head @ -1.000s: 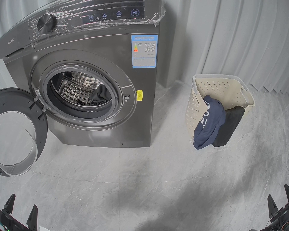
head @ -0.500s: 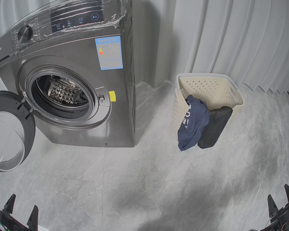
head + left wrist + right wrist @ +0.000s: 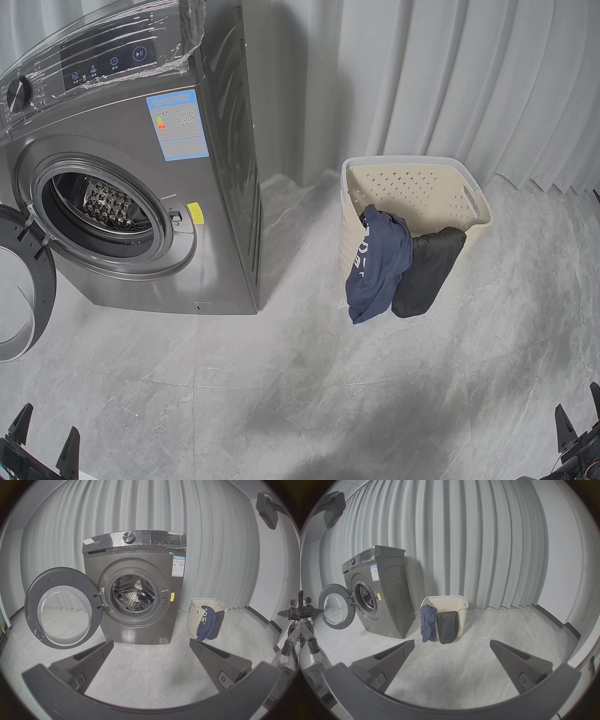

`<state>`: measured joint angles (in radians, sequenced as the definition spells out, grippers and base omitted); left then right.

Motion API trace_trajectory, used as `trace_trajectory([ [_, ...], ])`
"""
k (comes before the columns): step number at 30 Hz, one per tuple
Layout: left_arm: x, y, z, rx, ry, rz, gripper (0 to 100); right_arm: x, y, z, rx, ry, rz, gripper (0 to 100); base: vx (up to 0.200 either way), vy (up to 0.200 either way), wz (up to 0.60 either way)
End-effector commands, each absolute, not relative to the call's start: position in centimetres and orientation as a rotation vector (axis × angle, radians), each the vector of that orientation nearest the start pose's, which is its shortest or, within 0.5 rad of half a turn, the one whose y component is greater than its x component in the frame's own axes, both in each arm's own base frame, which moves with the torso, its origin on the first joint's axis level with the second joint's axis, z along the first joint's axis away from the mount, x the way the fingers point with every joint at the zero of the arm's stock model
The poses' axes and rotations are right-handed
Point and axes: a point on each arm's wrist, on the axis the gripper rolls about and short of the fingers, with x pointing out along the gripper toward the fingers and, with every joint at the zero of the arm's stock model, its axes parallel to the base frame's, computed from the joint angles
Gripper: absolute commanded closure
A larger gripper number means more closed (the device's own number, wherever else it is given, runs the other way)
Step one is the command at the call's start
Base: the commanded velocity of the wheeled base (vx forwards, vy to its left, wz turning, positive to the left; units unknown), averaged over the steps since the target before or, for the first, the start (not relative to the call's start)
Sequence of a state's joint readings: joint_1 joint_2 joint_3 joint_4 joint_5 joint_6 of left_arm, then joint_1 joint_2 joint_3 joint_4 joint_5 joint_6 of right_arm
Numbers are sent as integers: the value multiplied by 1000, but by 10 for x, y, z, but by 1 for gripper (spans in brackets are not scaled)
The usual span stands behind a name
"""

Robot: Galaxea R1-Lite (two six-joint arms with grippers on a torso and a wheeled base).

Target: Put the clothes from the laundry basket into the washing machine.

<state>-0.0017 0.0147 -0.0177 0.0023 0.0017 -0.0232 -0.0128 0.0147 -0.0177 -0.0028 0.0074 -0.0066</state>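
Observation:
A cream laundry basket [image 3: 431, 181] [image 3: 195, 617] [image 3: 456, 605] stands on the floor right of the grey washing machine [image 3: 206, 206] [image 3: 134, 630] [image 3: 390, 605]. A navy garment [image 3: 378, 265] [image 3: 207, 623] [image 3: 428, 623] and a black garment [image 3: 428, 272] [image 3: 447, 626] hang over the basket's front rim. The machine's round door [image 3: 19, 294] [image 3: 61, 608] [image 3: 336, 606] is swung wide, and dark cloth [image 3: 140, 605] lies in the drum. My left gripper [image 3: 44, 434] [image 3: 150, 655] and right gripper [image 3: 578, 412] [image 3: 451, 655] are both open and empty, low and well short of the basket.
Grey tiled floor [image 3: 312, 375] stretches between me and both the machine and the basket. Pale curtains [image 3: 469, 81] run along the back wall behind them. The open door juts out to the left of the machine.
The whole head picture has shifted left, so the camera has turned right: the basket now sits nearer the middle and the machine is seen from its right side. Both grippers have moved a short way at the same height.

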Motion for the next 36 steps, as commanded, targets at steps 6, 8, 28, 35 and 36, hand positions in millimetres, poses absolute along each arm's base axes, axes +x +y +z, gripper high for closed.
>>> trace_trajectory([
  [6, -23, 0, 76, -26, 5, 2, 0, -22, 0, 76, -8, 3, -5, 0, 67, -33, 0],
  [8, -22, 0, 76, -28, 6, 11, 0, -22, 0, 76, -8, 2, -6, 0, 0, -200, 0],
  [28, -22, 0, 76, -25, 5, 6, 0, -22, 0, 77, -8, 0, -6, 0, 0, -200, 0],
  [35, -22, 0, 76, -23, 5, 8, 0, -22, 0, 76, -8, 2, -6, 0, 0, -114, 0],
  [36, -22, 0, 76, -25, 5, 6, 0, -22, 0, 76, -8, 2, -6, 0, 0, 0, 0],
])
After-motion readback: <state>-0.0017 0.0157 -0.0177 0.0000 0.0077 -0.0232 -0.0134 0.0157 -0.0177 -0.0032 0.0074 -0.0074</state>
